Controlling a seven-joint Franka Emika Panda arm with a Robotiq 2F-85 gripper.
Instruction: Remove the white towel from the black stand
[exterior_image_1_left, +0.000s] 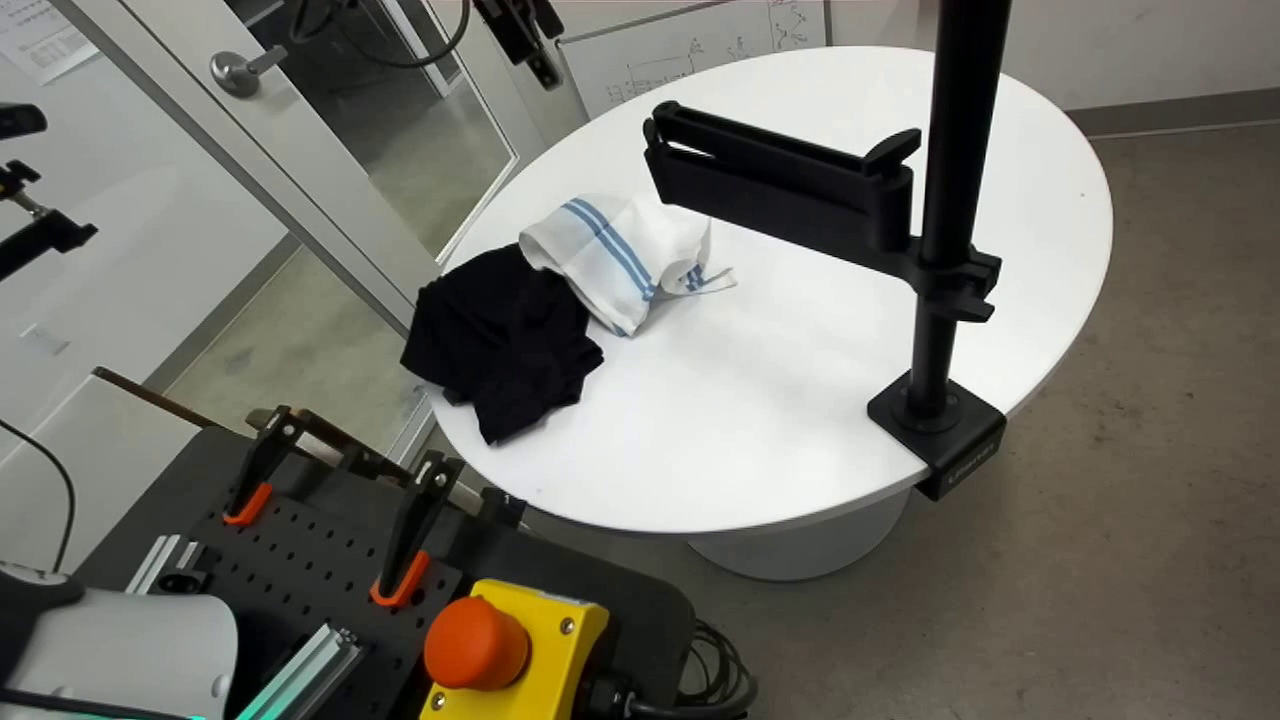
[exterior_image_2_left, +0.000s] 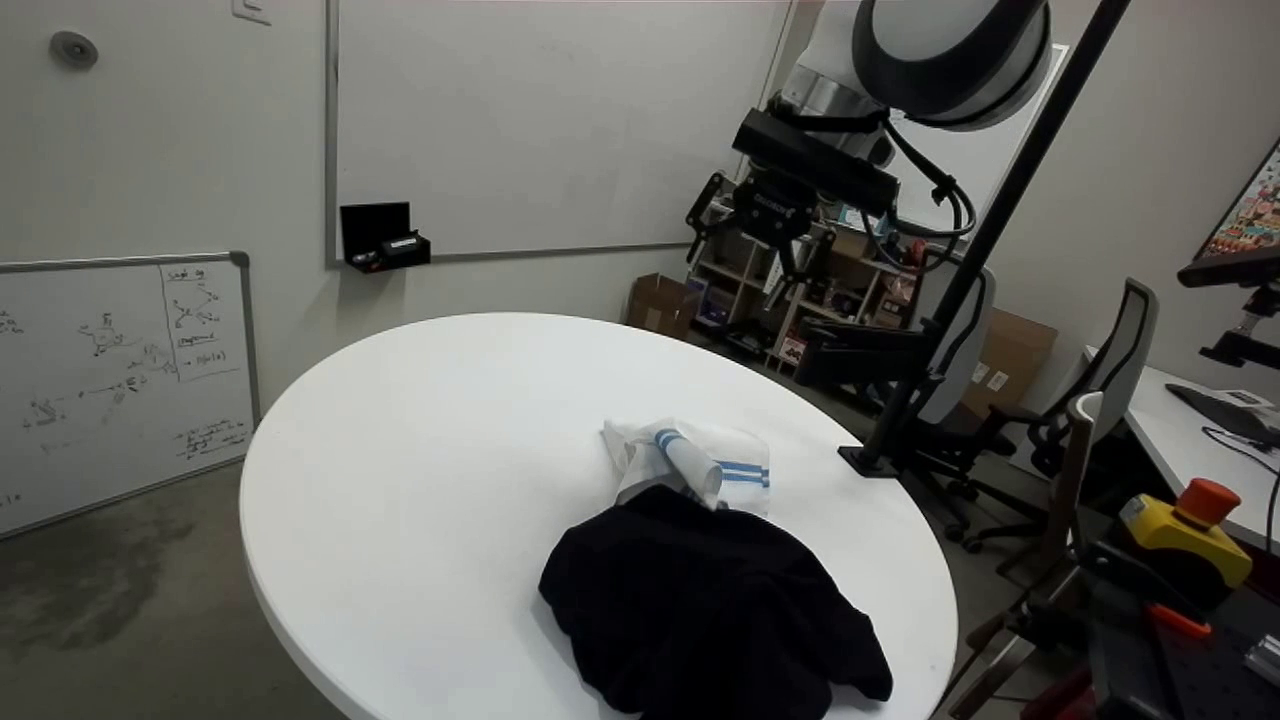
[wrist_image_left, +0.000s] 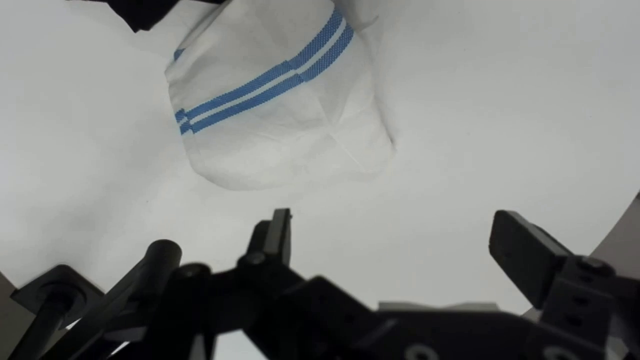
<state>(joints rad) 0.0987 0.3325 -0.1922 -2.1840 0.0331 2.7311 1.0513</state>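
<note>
The white towel with blue stripes (exterior_image_1_left: 610, 250) lies crumpled on the round white table. It shows in both exterior views (exterior_image_2_left: 740, 470) and in the wrist view (wrist_image_left: 280, 120). It meets a black cloth (exterior_image_1_left: 510, 340); which lies on top where they meet is unclear. The black stand (exterior_image_1_left: 950, 200) is clamped at the table's edge, with a folded side arm apart from the towel. The stand also shows in an exterior view (exterior_image_2_left: 985, 270). My gripper (exterior_image_2_left: 735, 270) is open and empty, high above the table. In the wrist view, its fingers (wrist_image_left: 392, 225) are apart, with the towel beyond them.
The stand's side arm (exterior_image_1_left: 780, 180) juts over the table (exterior_image_1_left: 760, 420). The black cloth also shows in an exterior view (exterior_image_2_left: 720, 610). A yellow box with a red button (exterior_image_1_left: 545, 640) and clamps sit on the dark bench. A glass door (exterior_image_1_left: 350, 100) stands behind.
</note>
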